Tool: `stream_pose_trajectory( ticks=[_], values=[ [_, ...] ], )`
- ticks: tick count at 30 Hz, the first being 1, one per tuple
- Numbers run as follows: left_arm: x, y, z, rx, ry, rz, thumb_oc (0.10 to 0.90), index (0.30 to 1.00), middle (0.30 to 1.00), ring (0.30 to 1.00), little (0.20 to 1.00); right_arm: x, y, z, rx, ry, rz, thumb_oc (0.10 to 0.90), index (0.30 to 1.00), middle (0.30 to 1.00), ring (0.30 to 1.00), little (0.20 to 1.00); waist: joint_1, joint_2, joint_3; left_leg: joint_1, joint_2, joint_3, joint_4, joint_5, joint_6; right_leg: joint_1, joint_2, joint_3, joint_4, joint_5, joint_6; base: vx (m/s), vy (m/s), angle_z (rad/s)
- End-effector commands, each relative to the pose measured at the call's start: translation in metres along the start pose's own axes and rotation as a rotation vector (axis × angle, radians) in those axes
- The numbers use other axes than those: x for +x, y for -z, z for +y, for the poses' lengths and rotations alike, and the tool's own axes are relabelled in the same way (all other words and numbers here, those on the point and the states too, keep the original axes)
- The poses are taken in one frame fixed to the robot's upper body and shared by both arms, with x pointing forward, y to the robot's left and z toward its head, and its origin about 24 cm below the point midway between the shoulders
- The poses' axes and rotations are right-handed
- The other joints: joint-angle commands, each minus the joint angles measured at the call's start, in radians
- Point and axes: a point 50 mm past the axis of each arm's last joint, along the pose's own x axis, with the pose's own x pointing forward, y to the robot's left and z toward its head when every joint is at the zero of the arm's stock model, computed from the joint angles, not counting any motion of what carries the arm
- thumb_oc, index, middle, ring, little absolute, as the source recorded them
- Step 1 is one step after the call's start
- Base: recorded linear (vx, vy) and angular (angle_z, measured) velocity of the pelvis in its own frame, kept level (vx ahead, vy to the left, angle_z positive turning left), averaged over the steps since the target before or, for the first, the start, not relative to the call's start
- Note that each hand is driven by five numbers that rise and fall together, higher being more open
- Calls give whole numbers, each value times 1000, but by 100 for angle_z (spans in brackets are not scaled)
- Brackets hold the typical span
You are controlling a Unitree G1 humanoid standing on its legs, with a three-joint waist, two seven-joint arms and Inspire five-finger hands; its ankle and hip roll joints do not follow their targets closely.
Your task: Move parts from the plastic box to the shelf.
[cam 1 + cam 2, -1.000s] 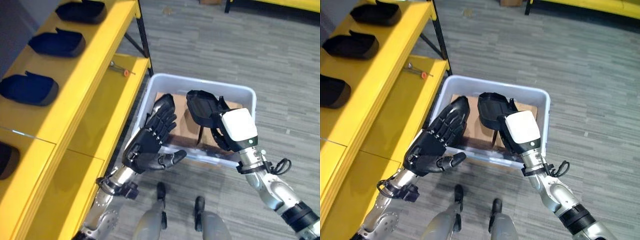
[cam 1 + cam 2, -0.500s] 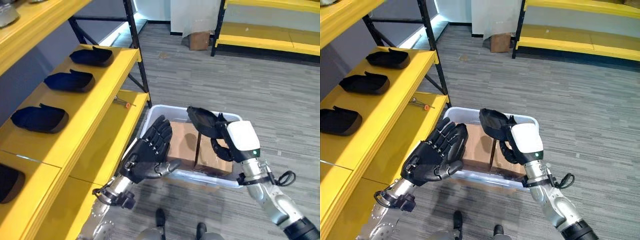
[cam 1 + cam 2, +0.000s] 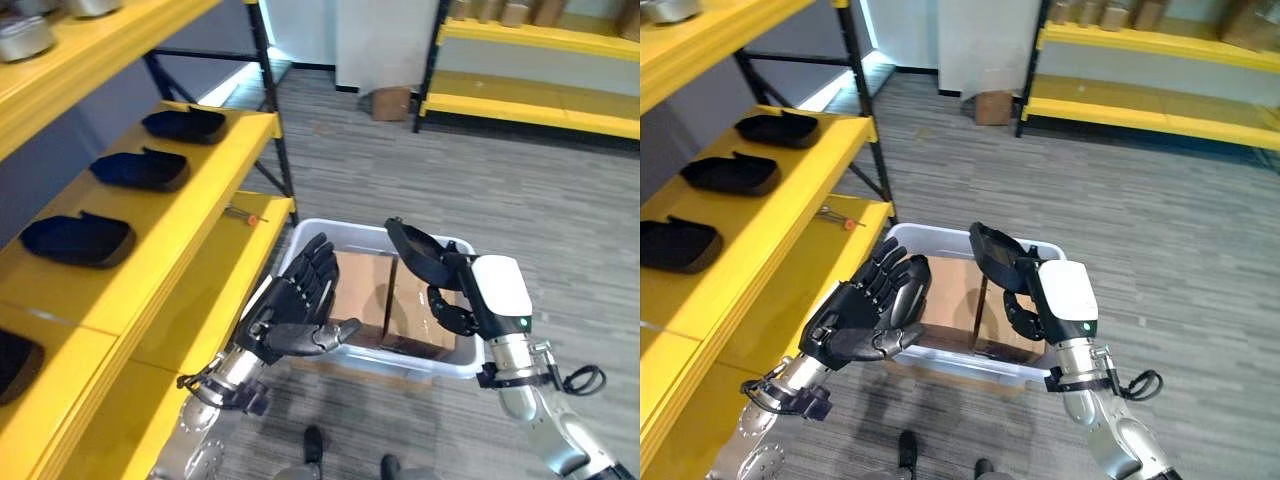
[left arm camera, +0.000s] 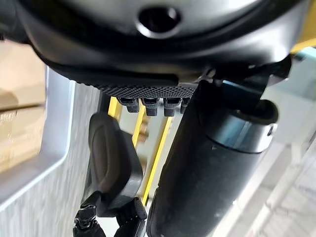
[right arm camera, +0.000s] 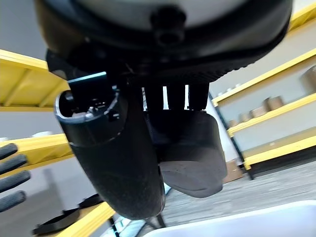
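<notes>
My right hand (image 3: 452, 308) is shut on a black curved part (image 3: 418, 256), held tilted above the white plastic box (image 3: 331, 229). In the right wrist view the thumb (image 5: 113, 153) and fingers clamp that part (image 5: 190, 148). My left hand (image 3: 290, 316) is open, palm facing right, over the box's left rim, a short way left of the part and holding nothing. Two brown cartons (image 3: 361, 291) fill the box. The yellow shelf (image 3: 196, 186) stands to the left, with four black parts (image 3: 185, 124) (image 3: 140, 169) (image 3: 78, 238) in a row on its middle level.
A red-handled screwdriver (image 3: 241, 213) lies on the lower yellow shelf level beside the box. A black upright post (image 3: 272, 150) stands at the shelf's corner. Another yellow rack (image 3: 530, 100) and a small carton (image 3: 390, 102) sit far back across the grey floor.
The camera has lifted, so the room's back has come into view. Both hands stay over the box, the right still holding the black part, the left still open.
</notes>
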Motion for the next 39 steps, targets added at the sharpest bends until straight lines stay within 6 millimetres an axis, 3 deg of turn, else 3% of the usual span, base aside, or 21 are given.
stream_pose_trajectory(
  ticks=[1,5,7,9,10,15,19,20,21,28,31,33,39],
  values=[
    [10,-36,3,85,22,-189,900,1000,1000,1000,1000,35,-27,-48,85,306,-199,400,300,300,300,300,4,-53,-93,67,-86,-36,-8,-102,33,-46,35,51,-27,97,0,-56,-110,9],
    [4,-35,5,81,-22,-192,900,1000,1000,1000,1000,36,-32,-50,100,311,-220,400,300,300,300,300,18,-49,-81,37,-93,-51,-8,-89,26,-52,40,44,-49,103,-9,-69,-92,8],
    [4,-35,4,80,-3,-189,900,1000,1000,1000,1000,34,-32,-52,89,327,-212,400,300,300,300,300,14,-46,-77,21,-92,-14,-8,-87,23,-58,35,19,-60,107,-8,-118,-60,27],
    [5,-35,-1,78,69,-179,900,1000,1000,1000,1000,28,-24,-56,55,367,-160,400,300,300,300,300,-9,-41,-62,13,-54,125,-8,-86,-1,-59,8,-54,-70,107,1,-143,-18,61],
    [6,-35,-3,81,79,-176,900,1000,1000,1000,1000,26,-22,-56,50,373,-152,400,300,300,300,300,-18,-41,-56,16,-38,155,-8,-79,-10,-61,-1,-73,-70,109,3,-82,25,121],
    [13,-38,-8,156,99,-174,900,1000,1000,1000,1000,30,-21,-56,36,351,-163,400,300,300,300,300,-46,-44,-49,65,54,233,28,-66,-38,-68,-51,-110,-44,106,0,-41,130,87],
    [21,-45,-2,127,75,-209,900,1000,1000,1000,1000,28,-18,-58,29,364,-169,400,300,300,300,300,-83,-54,-53,99,162,321,67,14,-72,-59,-87,-158,-41,112,1,-67,227,86],
    [25,-46,-3,144,77,-228,900,1000,1000,1000,1000,26,-17,-59,23,371,-180,400,300,300,300,300,-105,-57,-53,132,210,358,84,47,-93,-52,-105,-185,-35,109,0,-63,262,100],
    [25,-46,-4,144,75,-235,900,1000,1000,1000,1000,25,-17,-59,19,373,-189,400,300,300,300,300,-111,-56,-54,143,216,364,87,50,-96,-52,-110,-189,-33,110,-1,-76,328,87],
    [24,-41,-9,163,70,-199,900,1000,1000,1000,1000,22,-20,-61,53,361,-244,400,300,300,300,300,-111,-17,-54,155,177,387,65,20,-93,-30,-141,-203,-27,105,22,-32,319,43],
    [20,-43,-6,173,30,-202,900,1000,1000,1000,1000,24,-26,-64,69,379,-270,400,300,300,300,300,-95,-9,-61,168,144,384,36,-28,-72,-22,-166,-210,-21,109,41,-47,396,35],
    [15,-45,-3,187,4,-200,900,1000,1000,1000,1000,28,-33,-66,92,399,-281,400,300,300,300,300,-69,-13,-69,188,110,384,3,-91,-49,-12,-194,-235,-25,121,63,-82,429,52],
    [5,-47,-2,215,-18,-196,900,1000,1000,1000,1000,36,-53,-69,128,422,-341,400,300,300,300,300,12,-26,-77,187,57,363,-8,-133,-7,14,-267,-327,-58,177,117,-103,301,28]
  ],
)
